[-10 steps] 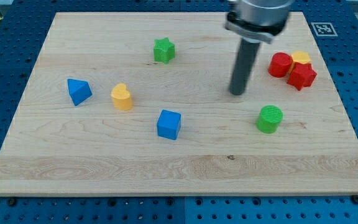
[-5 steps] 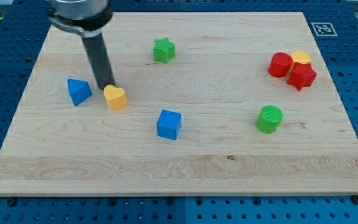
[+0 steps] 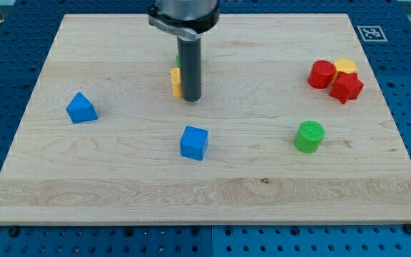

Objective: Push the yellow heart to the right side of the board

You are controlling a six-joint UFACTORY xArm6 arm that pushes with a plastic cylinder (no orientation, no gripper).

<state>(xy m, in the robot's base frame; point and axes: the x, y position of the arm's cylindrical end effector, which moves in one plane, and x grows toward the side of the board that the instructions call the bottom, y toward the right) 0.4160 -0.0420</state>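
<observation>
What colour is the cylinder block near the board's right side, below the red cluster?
Green: the cylinder shows clearly in the camera view.

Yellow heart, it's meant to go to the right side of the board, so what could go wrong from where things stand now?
My tip sits on the right of the yellow heart, so pushing rightward from here would likely just leave it behind.

The green star is mostly hidden behind the rod, right above the heart; a push could drag it along.

The red and yellow cluster crowds the right edge, so a straight run might scatter it.
</observation>
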